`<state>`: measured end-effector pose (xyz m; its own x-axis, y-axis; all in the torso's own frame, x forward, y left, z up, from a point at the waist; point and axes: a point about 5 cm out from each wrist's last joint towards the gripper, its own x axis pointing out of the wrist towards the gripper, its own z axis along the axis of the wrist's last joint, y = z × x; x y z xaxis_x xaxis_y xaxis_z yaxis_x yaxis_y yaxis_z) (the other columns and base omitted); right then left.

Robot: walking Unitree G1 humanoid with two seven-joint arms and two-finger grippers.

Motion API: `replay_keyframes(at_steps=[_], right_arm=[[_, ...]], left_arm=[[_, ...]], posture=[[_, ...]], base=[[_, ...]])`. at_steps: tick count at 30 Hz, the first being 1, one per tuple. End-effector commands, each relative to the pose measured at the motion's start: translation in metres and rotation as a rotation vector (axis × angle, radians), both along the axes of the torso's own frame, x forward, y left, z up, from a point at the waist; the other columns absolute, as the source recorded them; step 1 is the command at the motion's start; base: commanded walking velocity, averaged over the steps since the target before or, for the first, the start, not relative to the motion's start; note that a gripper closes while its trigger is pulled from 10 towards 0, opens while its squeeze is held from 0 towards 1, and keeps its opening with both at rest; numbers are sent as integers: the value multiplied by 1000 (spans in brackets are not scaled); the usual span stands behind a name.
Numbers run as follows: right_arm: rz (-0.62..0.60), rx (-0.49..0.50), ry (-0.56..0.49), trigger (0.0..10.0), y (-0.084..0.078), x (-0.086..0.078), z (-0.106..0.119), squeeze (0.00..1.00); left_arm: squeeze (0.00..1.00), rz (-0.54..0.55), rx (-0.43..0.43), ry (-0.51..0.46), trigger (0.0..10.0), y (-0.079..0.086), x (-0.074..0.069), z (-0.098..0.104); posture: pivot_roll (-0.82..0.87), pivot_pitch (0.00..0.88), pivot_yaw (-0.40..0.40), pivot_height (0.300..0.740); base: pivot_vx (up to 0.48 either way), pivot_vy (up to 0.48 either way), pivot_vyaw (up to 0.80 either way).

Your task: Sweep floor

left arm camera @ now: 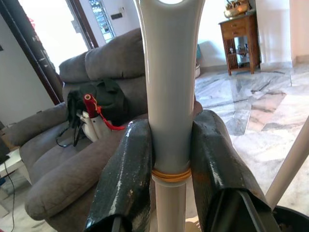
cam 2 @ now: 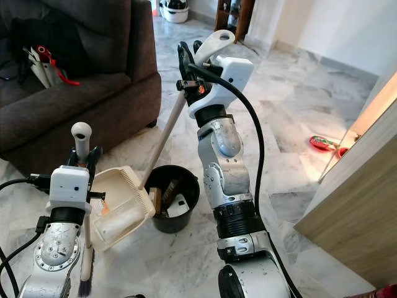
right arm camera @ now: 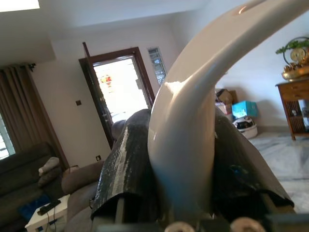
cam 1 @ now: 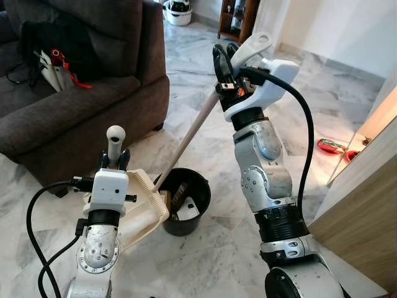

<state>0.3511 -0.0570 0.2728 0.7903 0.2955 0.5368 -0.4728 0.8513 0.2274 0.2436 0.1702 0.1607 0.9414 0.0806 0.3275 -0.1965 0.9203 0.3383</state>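
My left gripper (cam 1: 115, 160) is shut on the upright white handle (left arm camera: 169, 96) of a broom. A cream dustpan (cam 1: 146, 205) is tilted, its lip over the rim of a black bucket (cam 1: 195, 192) on the marble floor. Brown and white scraps lie inside the bucket. Higher up, my right gripper (cam 1: 226, 65) is shut on the curved white top of the dustpan's handle. The dustpan's long pole (cam 1: 189, 133) slants down to the pan, and its lower end is hidden behind the dustpan's edge.
A dark brown sofa (cam 1: 74, 105) with a black bag (cam 1: 49, 37) stands close on the left. A wooden cabinet (cam 1: 366, 211) flanks the right, with a red object (cam 1: 332, 146) on the floor beside it. A helmet (cam 1: 180, 12) and a wooden side table (cam 1: 236, 15) stand far back.
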Motion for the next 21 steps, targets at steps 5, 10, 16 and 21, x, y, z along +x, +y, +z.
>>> replay_keyframes(at_steps=[5,10,16,21], right_arm=[[-2,55,-65,10000,-3,-6,16,0],[-40,71,-75,10000,-10,-4,19,0],[-107,83,-110,10000,-17,-3,27,0],[-102,84,-106,10000,-16,-4,26,0]], left_arm=[[0,-5,14,-46,10000,-2,0,8],[0,-7,12,-49,10000,-2,0,9],[0,-6,12,-53,10000,-2,0,10],[0,-7,11,-54,10000,-2,-1,10]], posture=[[77,82,-51,740],[79,83,-52,740],[78,83,-51,740],[78,83,-49,740]], base=[[306,0,0],[305,0,0],[306,0,0],[305,0,0]])
